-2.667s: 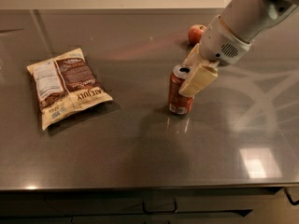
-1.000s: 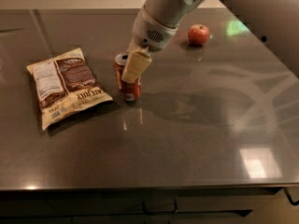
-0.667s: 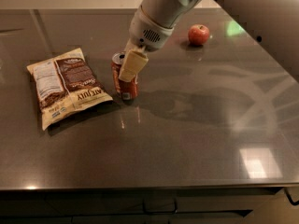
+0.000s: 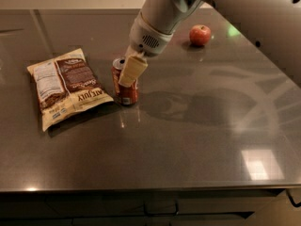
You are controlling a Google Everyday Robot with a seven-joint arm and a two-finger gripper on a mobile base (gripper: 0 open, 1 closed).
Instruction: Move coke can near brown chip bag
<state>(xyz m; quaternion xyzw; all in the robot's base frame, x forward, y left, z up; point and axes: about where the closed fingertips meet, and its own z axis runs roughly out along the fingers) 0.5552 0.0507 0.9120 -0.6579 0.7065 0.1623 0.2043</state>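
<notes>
The coke can (image 4: pixel 125 92) is a small red can with a silver top, standing upright on the dark counter just right of the brown chip bag (image 4: pixel 66 86). The bag lies flat, cream and brown, with a white nutrition panel and large lettering. My gripper (image 4: pixel 130 71) reaches down from the upper right and sits around the can's upper part. One cream finger (image 4: pixel 132 70) covers the can's front; the other is hidden behind the can.
A red apple (image 4: pixel 200 35) sits at the back right of the grey counter (image 4: pixel 197 140). The counter's front edge runs along the bottom, with dark cabinet fronts below.
The gripper has carried the can leftward from the counter's middle to right beside the chip bag. In the last second the can has barely moved.
</notes>
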